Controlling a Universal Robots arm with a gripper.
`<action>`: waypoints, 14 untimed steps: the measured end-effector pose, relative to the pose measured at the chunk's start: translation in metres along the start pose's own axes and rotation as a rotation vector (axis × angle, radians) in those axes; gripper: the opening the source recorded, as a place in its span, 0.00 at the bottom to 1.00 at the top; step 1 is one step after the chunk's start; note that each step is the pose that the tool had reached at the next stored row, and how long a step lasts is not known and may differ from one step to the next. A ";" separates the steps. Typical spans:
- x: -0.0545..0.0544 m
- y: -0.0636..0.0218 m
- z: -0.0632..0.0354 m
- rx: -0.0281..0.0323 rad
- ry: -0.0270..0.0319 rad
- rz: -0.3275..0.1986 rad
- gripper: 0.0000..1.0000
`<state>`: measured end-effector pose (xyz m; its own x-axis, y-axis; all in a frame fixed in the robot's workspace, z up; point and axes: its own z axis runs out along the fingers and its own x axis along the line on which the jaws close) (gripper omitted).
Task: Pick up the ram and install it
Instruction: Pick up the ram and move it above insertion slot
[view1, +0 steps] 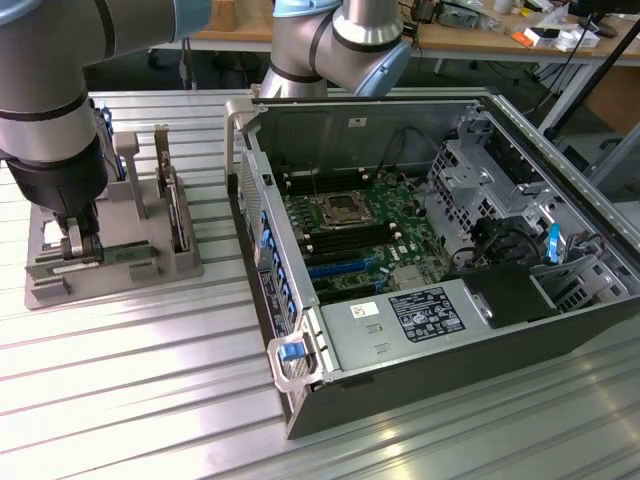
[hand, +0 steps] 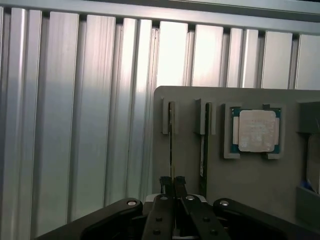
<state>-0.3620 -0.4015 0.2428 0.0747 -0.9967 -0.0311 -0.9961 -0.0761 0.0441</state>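
Note:
The ram (hand: 171, 145) shows edge-on as a thin dark strip standing in a slot of the grey holder (hand: 250, 180). My gripper (hand: 173, 181) is shut on about its middle, with both black fingertips pressed against its sides. A second thin stick (hand: 205, 145) stands in the neighbouring slot. In the exterior view, my gripper (view1: 75, 243) reaches down into the holder (view1: 180, 265) at the exterior view's left, well away from the open computer case (view1: 300, 395). The motherboard (view1: 350, 225) lies inside the case, with its long memory slots (view1: 340, 268) exposed.
A square silver CPU (hand: 256, 130) sits in a pocket of the holder beside the sticks. A hard drive (view1: 172, 210) stands upright in the holder. The case's power supply (view1: 420, 315) and drive cage (view1: 480, 180) flank the motherboard. Ribbed aluminium table (view1: 130, 380) surrounds everything.

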 end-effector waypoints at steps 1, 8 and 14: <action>0.000 0.0002 -0.0034 0.0001 0.0000 0.000 0.12; -0.001 0.0013 -0.0301 0.0001 -0.0001 0.000 0.12; -0.002 0.0029 -0.0656 0.0002 -0.0001 0.000 0.12</action>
<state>-0.3620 -0.4015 0.3085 0.0748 -0.9967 -0.0312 -0.9961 -0.0761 0.0439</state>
